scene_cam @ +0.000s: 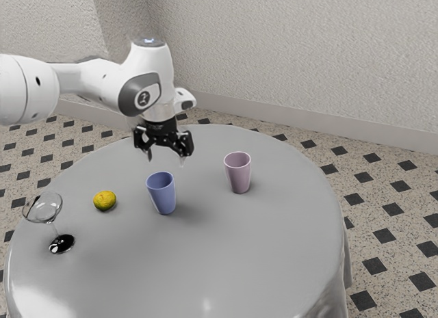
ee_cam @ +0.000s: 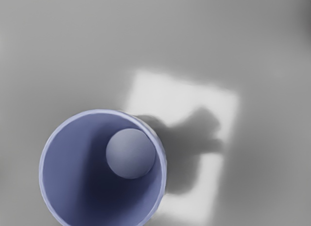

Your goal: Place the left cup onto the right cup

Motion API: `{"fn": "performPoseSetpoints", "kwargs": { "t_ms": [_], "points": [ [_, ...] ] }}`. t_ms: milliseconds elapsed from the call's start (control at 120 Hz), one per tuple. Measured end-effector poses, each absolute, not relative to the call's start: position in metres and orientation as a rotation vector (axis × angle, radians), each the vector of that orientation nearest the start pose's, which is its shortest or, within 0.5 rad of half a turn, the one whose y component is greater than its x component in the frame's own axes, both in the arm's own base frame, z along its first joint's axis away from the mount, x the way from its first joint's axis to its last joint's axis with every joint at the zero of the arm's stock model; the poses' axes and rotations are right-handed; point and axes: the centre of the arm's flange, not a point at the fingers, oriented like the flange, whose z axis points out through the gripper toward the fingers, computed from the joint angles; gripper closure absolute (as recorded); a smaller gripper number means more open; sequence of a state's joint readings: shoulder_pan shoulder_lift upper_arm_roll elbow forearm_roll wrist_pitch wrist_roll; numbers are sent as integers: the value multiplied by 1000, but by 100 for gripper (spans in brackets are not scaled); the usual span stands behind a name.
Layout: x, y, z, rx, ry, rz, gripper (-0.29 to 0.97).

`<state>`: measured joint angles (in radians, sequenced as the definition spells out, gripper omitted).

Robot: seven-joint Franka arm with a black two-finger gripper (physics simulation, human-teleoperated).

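Approach step: our gripper, fingers spread and empty, hangs above the upright blue cup, which stands apart from the pink cup; next we lower, probably astride its rim.

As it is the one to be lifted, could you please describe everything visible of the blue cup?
The blue cup is a plain, handleless tumbler, matte like plastic, wider at its rim than at its base. It stands upright and empty on the grey table, between a yellow-green fruit and the pink cup, touching neither. The open gripper hangs above it, not touching it.
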<state>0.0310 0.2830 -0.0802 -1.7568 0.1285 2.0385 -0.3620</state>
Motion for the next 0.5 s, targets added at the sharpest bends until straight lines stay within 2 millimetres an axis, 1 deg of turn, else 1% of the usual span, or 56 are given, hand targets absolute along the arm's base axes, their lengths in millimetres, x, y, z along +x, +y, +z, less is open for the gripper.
{"fn": "performPoseSetpoints", "kwargs": {
  "t_ms": [217,500],
  "points": [
    [641,-24,377,-3030,-451,-50,0],
    [649,-24,353,-3032,-507,-68,0]
  ]
}}
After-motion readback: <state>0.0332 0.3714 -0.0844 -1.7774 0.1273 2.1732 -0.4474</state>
